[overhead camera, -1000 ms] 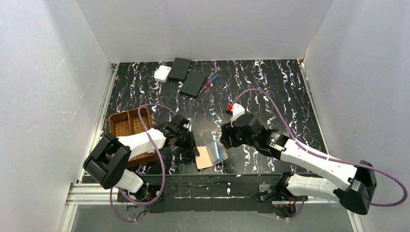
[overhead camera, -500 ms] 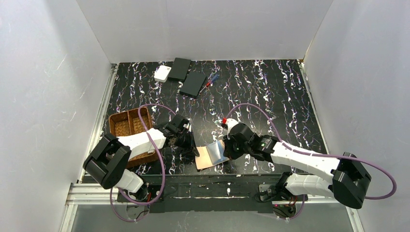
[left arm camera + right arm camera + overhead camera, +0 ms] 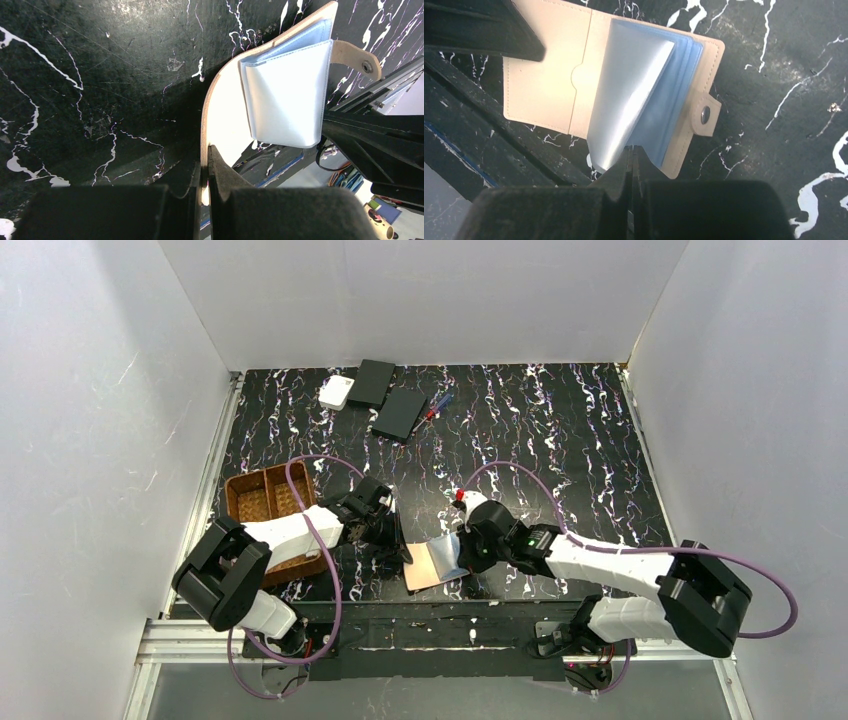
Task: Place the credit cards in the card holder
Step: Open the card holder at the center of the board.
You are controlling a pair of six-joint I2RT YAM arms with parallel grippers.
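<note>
The tan card holder (image 3: pixel 428 566) lies open near the table's front edge, its shiny clear pockets (image 3: pixel 452 554) fanned up. My left gripper (image 3: pixel 399 546) is shut on the holder's left flap; in the left wrist view the tan flap (image 3: pixel 220 115) is clamped between my fingers, with the pockets (image 3: pixel 287 95) and clasp tab (image 3: pixel 357 55) beyond. My right gripper (image 3: pixel 463 552) is shut. In the right wrist view its tips (image 3: pixel 632 150) sit at the pockets' lower edge, between a lifted clear leaf (image 3: pixel 629 95) and the bluish leaves (image 3: pixel 674 105). No credit cards show in any view.
A brown woven divided tray (image 3: pixel 262 498) stands under my left arm. A white square box (image 3: pixel 336 392), two flat black boxes (image 3: pixel 372 383) (image 3: pixel 400 413) and pens (image 3: pixel 436 405) lie at the back. The table's front rail (image 3: pixel 470 615) runs just below the holder.
My right gripper has come down from above the table onto the holder's clear pockets. My left gripper has kept its hold on the flap.
</note>
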